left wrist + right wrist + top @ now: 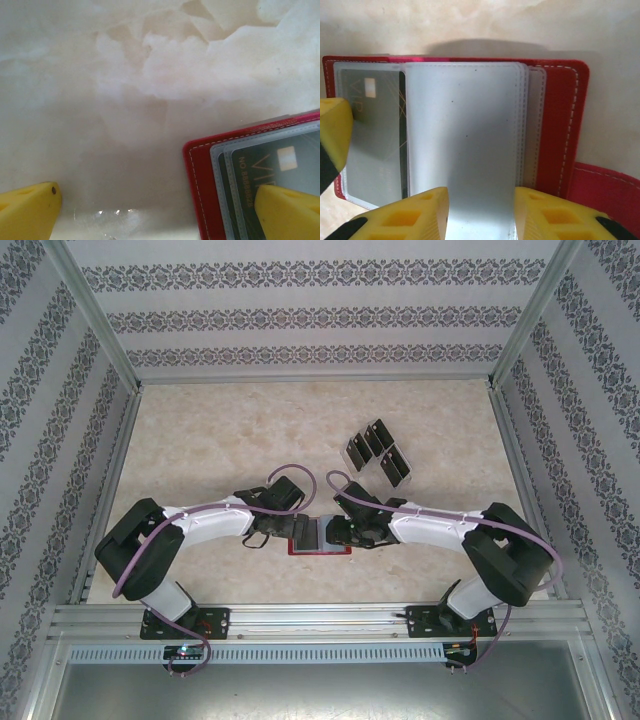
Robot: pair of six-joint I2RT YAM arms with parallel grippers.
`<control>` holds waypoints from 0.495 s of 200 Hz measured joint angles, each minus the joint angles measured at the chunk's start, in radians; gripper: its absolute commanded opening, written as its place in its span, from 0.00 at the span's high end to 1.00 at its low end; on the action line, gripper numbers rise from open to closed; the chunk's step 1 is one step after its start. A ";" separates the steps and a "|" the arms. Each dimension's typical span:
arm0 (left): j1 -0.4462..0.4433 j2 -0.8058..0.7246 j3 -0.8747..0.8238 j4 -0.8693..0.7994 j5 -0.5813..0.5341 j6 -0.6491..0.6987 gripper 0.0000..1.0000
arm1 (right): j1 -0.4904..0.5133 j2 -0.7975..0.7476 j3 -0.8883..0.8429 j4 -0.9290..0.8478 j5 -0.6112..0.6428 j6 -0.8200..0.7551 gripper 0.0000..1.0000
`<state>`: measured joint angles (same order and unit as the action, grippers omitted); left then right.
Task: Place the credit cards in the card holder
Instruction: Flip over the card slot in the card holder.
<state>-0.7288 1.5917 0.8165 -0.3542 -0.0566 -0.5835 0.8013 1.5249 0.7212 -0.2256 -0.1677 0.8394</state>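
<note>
The card holder (322,549) lies open and flat on the table between my two grippers, red with grey pockets (465,130). One dark credit card (250,172) sits in its end pocket, also seen in the right wrist view (375,130). My left gripper (157,215) is wide open; one yellow finger (287,212) rests on that pocket, and the other finger (30,210) is over bare table. My right gripper (481,215) stands partly open over the middle pocket leaf, holding nothing. More credit cards (372,440) stand at the back right.
A pale clear tray (398,464) holds the remaining cards behind the right arm. The holder's snap tab (607,192) sticks out beside my right gripper's finger. Patterned walls and metal rails (320,620) enclose the marble table.
</note>
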 measured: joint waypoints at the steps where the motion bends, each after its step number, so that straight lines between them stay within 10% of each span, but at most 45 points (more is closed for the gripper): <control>1: 0.000 0.000 0.000 0.000 0.000 0.000 0.00 | 0.000 0.000 0.000 0.001 -0.001 0.000 0.60; 99: -0.003 -0.006 -0.014 0.021 -0.007 0.000 0.00 | 0.000 0.048 0.003 0.127 -0.075 0.043 0.60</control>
<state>-0.7322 1.5856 0.8021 -0.3328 -0.0639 -0.5838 0.8013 1.5730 0.7242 -0.0986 -0.2424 0.8822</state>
